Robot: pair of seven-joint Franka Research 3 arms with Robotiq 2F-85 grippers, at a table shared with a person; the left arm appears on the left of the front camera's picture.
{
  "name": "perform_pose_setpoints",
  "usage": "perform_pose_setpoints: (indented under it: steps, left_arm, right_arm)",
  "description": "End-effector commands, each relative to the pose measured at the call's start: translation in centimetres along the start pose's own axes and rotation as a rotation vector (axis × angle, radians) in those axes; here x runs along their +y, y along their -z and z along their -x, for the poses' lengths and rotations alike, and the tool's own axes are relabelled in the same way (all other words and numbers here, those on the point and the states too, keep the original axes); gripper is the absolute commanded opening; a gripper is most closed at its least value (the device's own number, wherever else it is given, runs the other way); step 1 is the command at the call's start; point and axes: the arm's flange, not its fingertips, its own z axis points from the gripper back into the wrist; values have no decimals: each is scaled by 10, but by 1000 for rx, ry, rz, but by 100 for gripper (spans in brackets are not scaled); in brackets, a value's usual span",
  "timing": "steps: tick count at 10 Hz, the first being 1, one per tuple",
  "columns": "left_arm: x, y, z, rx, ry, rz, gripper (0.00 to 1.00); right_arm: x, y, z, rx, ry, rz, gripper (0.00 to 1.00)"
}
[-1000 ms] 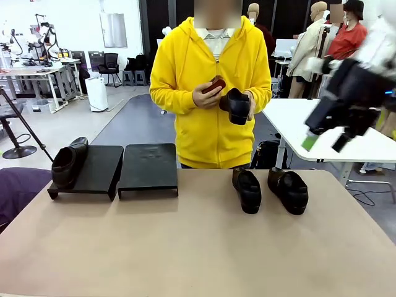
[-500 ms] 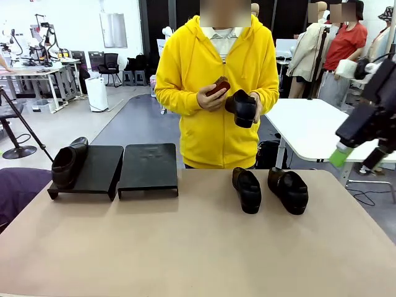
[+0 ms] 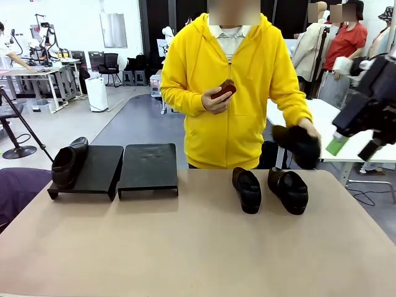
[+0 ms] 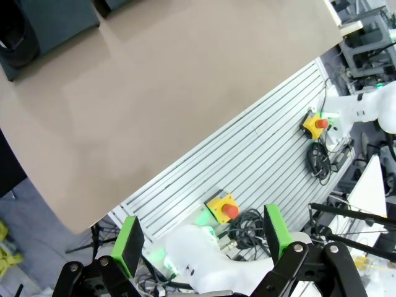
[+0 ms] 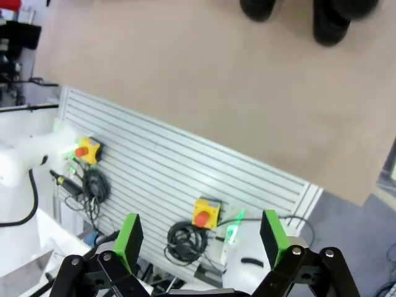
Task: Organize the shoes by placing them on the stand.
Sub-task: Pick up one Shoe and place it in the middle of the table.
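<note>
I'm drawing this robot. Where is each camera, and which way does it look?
Front view: sits between the arms, faces across the table at the person; right end effector shows, open.
Left wrist view: on that arm, looks down at the table edge and stand; left end effector open below.
Right wrist view: looks down at two shoes; right end effector open below.
Shared: front and right wrist views both show those shoes.

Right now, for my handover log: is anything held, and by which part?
The left gripper and right gripper are open, empty. The person's lower hand grips a black shoe from above; the other hand clasps a small red-brown object.
</note>
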Motion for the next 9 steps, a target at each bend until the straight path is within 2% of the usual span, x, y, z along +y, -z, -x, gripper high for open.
perform_pose_setpoints:
  steps: [1,3,5,7,9]
  left_arm:
    - [1,-2,2,0,12,11,100]
    - [1,-2,2,0,12,11,100]
    - [1,-2,2,0,12,11,100]
    - [1,-2,2,0,12,11,100]
    - [1,-2,2,0,12,11,100]
  right_arm:
    - [1,-16,48,17,-8,-45,100]
    - [-1,-42,104,89,19,-95,100]
    - [-8,-53,143,171,34,-169,100]
    - [-15,-43,149,148,46,-194,100]
    - [-7,-30,124,127,60,-144,100]
